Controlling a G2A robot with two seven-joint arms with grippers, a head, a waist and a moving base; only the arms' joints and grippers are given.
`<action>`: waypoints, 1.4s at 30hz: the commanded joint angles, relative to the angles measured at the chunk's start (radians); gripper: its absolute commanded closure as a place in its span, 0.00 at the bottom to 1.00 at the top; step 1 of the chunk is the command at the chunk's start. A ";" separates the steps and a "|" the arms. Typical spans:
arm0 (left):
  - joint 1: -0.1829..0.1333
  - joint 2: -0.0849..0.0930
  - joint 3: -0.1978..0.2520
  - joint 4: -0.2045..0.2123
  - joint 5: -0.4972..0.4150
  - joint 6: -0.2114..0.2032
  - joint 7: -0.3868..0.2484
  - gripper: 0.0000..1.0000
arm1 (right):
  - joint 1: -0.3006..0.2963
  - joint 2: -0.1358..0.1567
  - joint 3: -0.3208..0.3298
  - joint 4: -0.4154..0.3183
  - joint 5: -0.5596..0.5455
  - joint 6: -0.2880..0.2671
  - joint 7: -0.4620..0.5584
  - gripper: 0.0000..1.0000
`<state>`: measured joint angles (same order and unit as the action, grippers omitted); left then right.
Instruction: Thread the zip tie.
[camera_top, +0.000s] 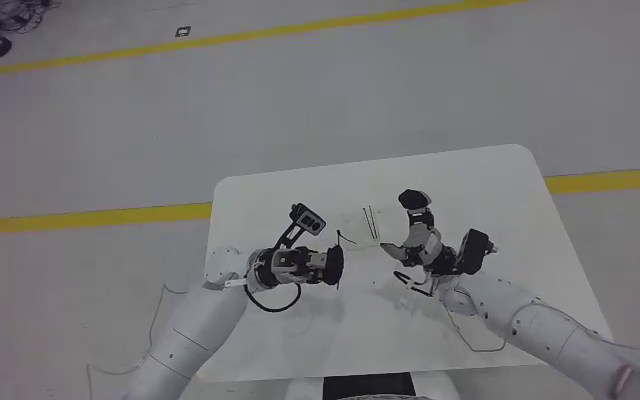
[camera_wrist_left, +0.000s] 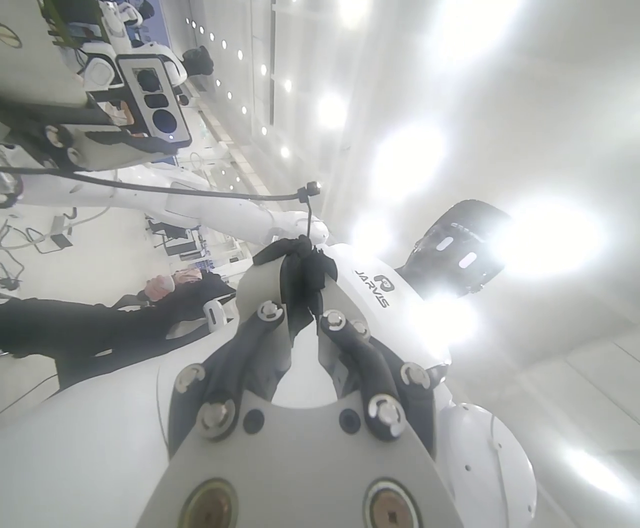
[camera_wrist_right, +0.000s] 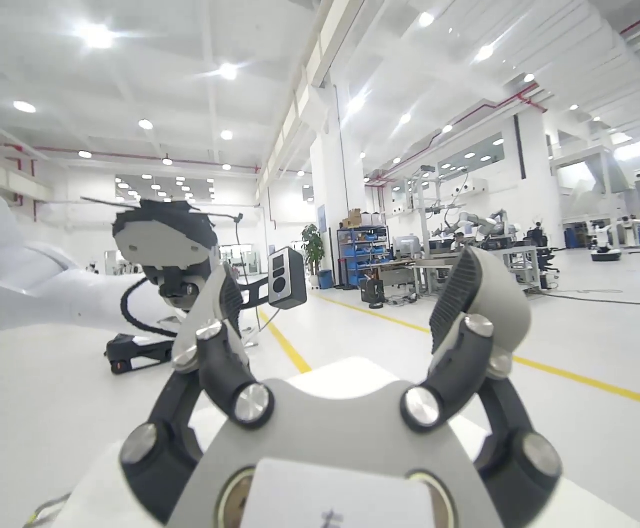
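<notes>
Right gripper (camera_wrist_right: 345, 280): in the right wrist view its two fingers stand wide apart with nothing between them. The ribbed pads (camera_wrist_right: 452, 295) face inward across the gap. In the top view this gripper sits over the right half of the white table (camera_top: 480, 190), directed toward the other arm.

Left gripper (camera_wrist_left: 300, 280): the fingers are brought together. Black cloth wrapping (camera_wrist_left: 300, 270) covers both fingertips. The fingertips are clamped on the zip tie (camera_wrist_left: 309, 220), a thin black strip.

Zip tie, position:
- The strip rises straight out of the wrapped fingertips to a small square head (camera_wrist_left: 312, 187).
- A second thin dark line runs sideways from the head in a shallow curve. Whether this is the tie's own tail passed through the head cannot be determined.
- In the right wrist view the tie appears as a thin line crossing the tip of the left gripper, with the head at one end and a short length hanging below it.
- In the top view the tie is held above the table near its middle, between the two grippers and close to the left one.

Other items:
- Two loose strips (camera_top: 370, 222) lie side by side on the table, near the right gripper and apart from the held tie.
- A yellow floor line (camera_top: 100, 217) runs beyond the far edge of the table.
</notes>
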<state>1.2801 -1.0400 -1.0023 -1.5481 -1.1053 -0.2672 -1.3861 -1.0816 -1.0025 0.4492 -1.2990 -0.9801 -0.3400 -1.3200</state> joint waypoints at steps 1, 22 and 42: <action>0.001 -0.002 0.003 -0.001 -0.011 -0.001 -0.004 1.00 | -0.004 0.016 -0.009 -0.013 0.034 0.000 -0.031 0.00; 0.005 0.008 0.075 -0.050 -0.147 -0.073 -0.004 1.00 | -0.007 0.114 -0.037 -0.199 0.304 0.000 -0.070 0.00; 0.043 0.007 0.024 -0.134 -0.175 -0.073 -0.004 1.00 | -0.007 0.114 -0.037 -0.199 0.304 0.000 -0.070 0.00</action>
<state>1.3228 -1.0330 -0.9783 -1.6821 -1.2800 -0.3400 -1.3900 -1.0885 -0.8888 0.4120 -1.4976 -0.6757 -0.3400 -1.3900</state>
